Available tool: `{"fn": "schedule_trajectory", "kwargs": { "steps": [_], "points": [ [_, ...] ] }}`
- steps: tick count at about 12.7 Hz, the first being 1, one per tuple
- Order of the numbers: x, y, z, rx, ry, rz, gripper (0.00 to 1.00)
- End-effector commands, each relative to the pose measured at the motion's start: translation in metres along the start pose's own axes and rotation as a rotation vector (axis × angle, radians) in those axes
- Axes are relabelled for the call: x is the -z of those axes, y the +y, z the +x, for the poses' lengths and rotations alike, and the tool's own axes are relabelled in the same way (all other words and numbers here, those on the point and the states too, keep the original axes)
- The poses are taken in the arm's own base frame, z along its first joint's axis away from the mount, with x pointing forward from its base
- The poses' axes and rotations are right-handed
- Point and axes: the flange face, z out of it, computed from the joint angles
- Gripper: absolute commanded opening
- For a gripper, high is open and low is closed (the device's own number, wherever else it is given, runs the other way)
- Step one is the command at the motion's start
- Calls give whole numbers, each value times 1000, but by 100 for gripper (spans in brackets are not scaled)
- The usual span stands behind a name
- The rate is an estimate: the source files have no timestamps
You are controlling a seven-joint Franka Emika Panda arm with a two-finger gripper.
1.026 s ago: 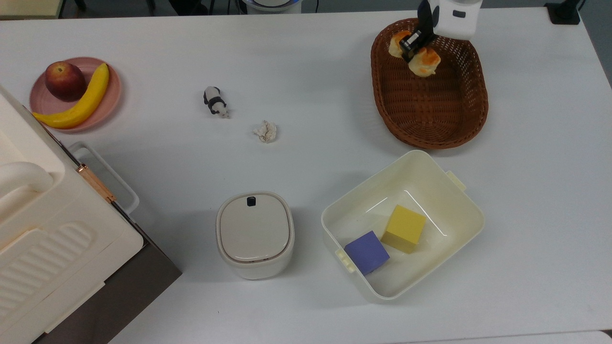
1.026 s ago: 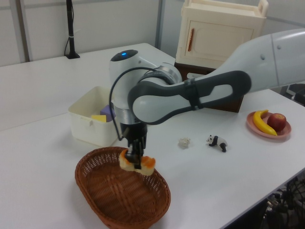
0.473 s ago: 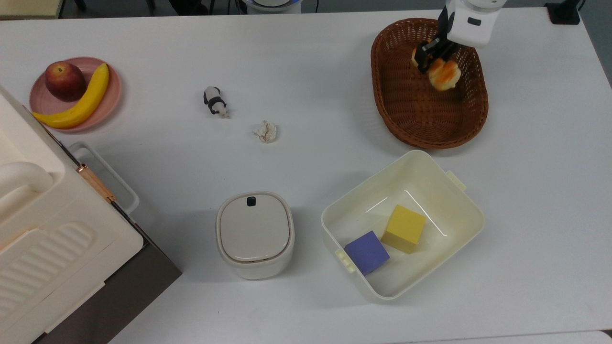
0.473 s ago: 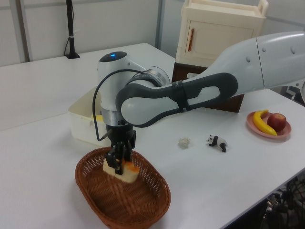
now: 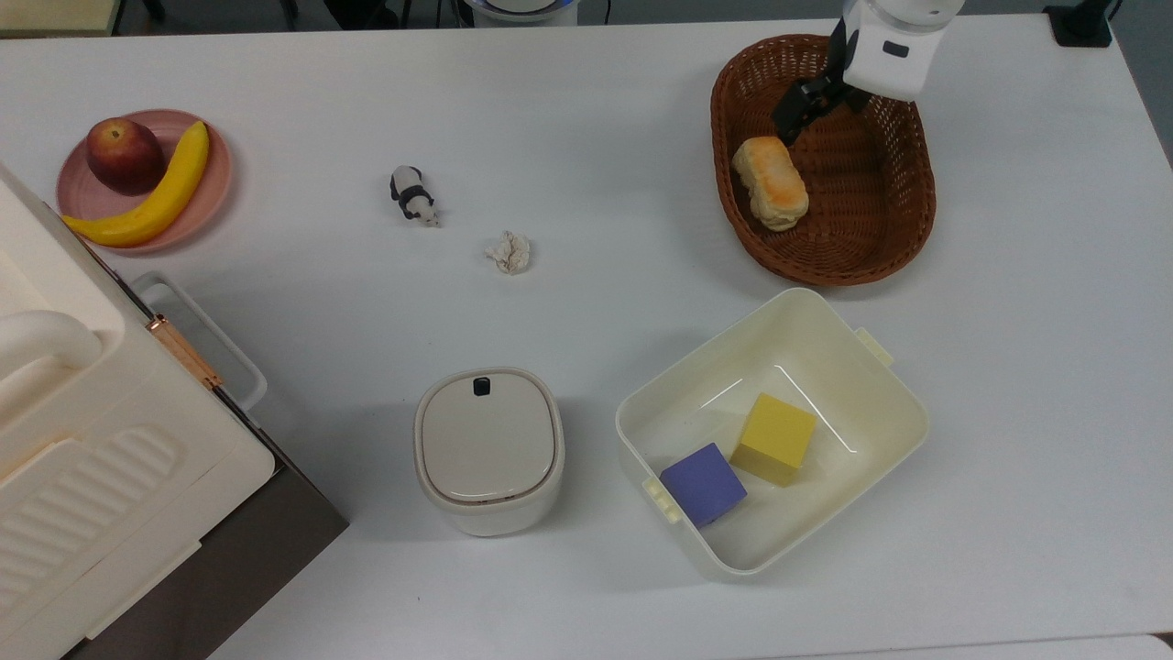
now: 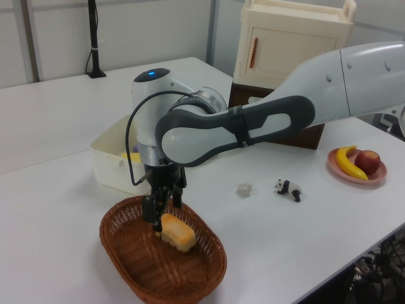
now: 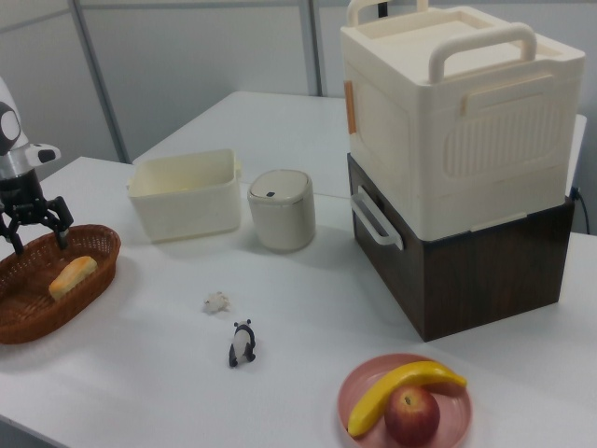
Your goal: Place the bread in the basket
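Note:
The bread (image 5: 770, 183), an oblong loaf with an orange-brown top, lies free on the floor of the dark woven basket (image 5: 880, 211), by the wall toward the top view's left. My gripper (image 5: 817, 101) hangs open just above the basket's far end, apart from the loaf, with nothing between its fingers. In the left view the gripper (image 6: 166, 204) is spread just beside the bread (image 6: 178, 232), inside the basket (image 6: 142, 269). From the right view, the gripper (image 7: 37, 230) stands open above and to the left of the bread (image 7: 73, 275) in the basket (image 7: 37, 315).
A cream bin (image 5: 632, 417) holding a yellow cube (image 5: 776, 438) and a purple cube (image 5: 703, 483) sits near the basket. A lidded pot (image 5: 488, 449), paper ball (image 5: 509, 252), toy panda (image 5: 412, 194), a fruit plate (image 5: 215, 183) and a cream box (image 5: 82, 458) lie toward the top view's left.
My gripper carried the bread across the basket, then opened. The loaf dropped onto the basket floor, toward the top view's left, and lies free.

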Motion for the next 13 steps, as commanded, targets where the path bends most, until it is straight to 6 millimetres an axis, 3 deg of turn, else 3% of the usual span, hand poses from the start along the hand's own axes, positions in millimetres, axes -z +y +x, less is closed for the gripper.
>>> {"fn": "schedule_trajectory", "kwargs": {
  "steps": [1, 2, 4, 6, 10, 13],
  "points": [
    [25, 43, -4, -129, -9, -28, 100],
    [41, 60, -11, -172, 3, -62, 100],
    [82, 122, -31, -276, 63, -93, 100],
    [114, 168, -56, -360, 96, -100, 100],
    [157, 258, -109, -435, 93, 6, 100],
    [167, 313, -148, -469, 100, 75, 100]
  ]
}}
